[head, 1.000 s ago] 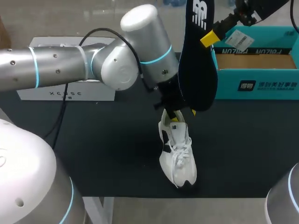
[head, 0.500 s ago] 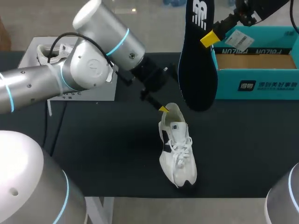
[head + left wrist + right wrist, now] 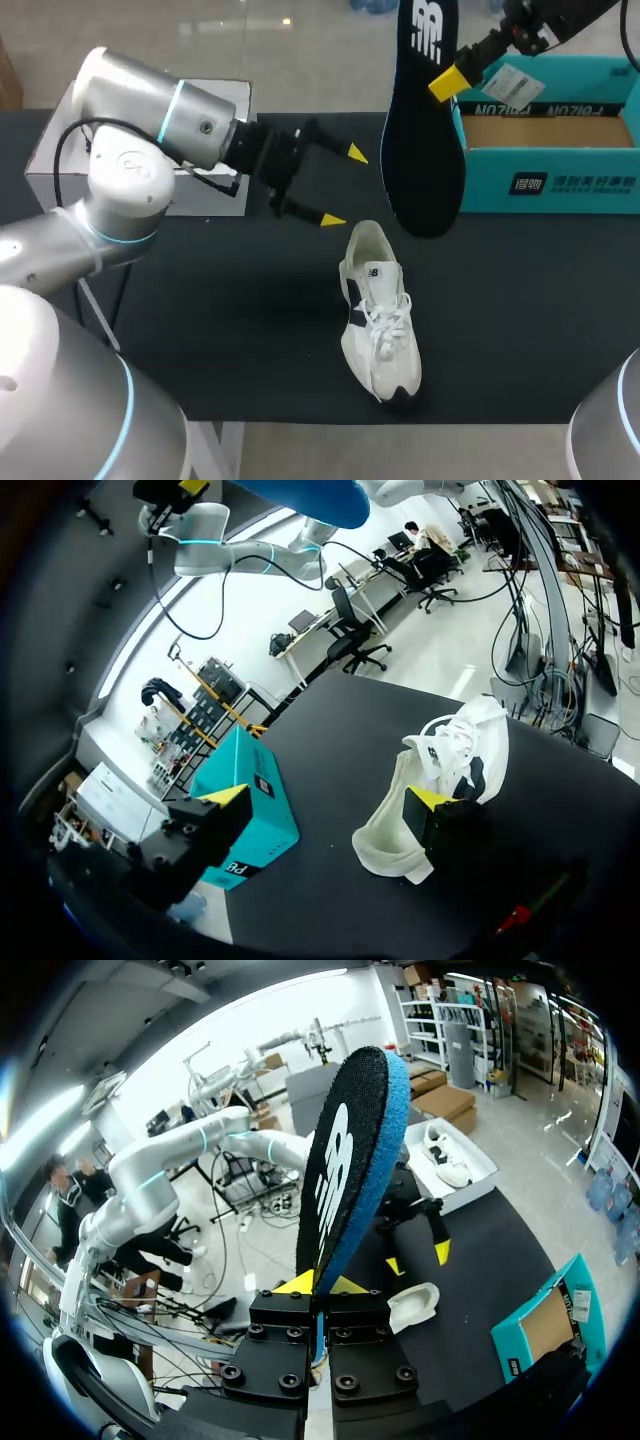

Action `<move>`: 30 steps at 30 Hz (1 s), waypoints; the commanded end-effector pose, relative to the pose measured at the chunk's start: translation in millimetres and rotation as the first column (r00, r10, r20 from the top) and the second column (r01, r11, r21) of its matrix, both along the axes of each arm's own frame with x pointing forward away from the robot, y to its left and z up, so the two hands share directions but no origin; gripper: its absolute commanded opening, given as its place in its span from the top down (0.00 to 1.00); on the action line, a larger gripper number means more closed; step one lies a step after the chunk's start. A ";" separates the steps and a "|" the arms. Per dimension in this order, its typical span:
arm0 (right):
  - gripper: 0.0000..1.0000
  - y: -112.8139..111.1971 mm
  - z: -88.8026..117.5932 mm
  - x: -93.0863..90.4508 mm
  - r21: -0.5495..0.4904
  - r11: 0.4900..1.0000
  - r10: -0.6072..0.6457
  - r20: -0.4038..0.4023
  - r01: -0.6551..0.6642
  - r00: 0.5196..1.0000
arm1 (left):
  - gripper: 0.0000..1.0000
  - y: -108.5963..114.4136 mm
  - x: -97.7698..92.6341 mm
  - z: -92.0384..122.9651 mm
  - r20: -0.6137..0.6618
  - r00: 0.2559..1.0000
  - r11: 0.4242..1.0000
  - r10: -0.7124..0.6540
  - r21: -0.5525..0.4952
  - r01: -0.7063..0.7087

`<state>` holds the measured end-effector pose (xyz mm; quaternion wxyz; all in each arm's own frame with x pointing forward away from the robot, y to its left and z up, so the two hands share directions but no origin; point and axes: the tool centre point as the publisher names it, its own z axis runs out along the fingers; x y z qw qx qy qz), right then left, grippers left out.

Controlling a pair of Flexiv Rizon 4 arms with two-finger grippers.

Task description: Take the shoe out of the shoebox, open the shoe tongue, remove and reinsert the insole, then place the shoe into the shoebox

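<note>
While the right hand (image 3: 447, 80) is clenched on one edge of the insole (image 3: 425, 130), the insole stands on end in the air. Dark top face with a white logo; blue underside, seen from the right wrist. It hangs over the black worktop (image 3: 250, 330), just beside the shoebox's near left corner.

Shoe (image 3: 380, 315): white sneaker, upright on its sole near the middle of the worktop. Toe toward the near edge, heel opening toward the far side, laces tied.

Left hand (image 3: 344, 186): released, fingers spread wide, grasping nothing. It hovers just beside the shoe's heel, apart from it.

Shoebox (image 3: 560, 150): teal, open, brown inside, at the far right of the worktop.

White box (image 3: 222, 203): far left, partly behind the left arm.
</note>
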<state>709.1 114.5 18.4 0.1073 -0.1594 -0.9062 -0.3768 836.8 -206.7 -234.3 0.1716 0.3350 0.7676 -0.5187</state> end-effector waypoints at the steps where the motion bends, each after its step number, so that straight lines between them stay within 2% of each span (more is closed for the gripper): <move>1: 1.00 1.2 0.2 1.0 -0.004 1.000 0.000 -0.002 0.000 1.000 | 0.00 5.8 -7.7 6.9 -0.016 0.945 0.839 0.328 -0.455 -0.299; 3: 1.00 1.2 0.2 1.0 -0.004 1.000 0.000 -0.002 0.000 1.000 | 0.00 5.1 -8.3 13.0 -0.040 0.960 0.850 0.277 -0.456 -0.264; 14: 1.00 1.2 0.2 1.0 -0.004 1.000 0.000 -0.002 0.000 1.000 | 0.00 -1.8 -6.1 32.8 0.036 0.968 0.862 0.249 -0.464 -0.205; 30: 1.00 1.2 0.2 1.0 -0.004 1.000 0.000 -0.002 0.000 1.000 | 0.00 -2.7 -5.4 33.6 0.043 0.968 0.869 0.246 -0.453 -0.200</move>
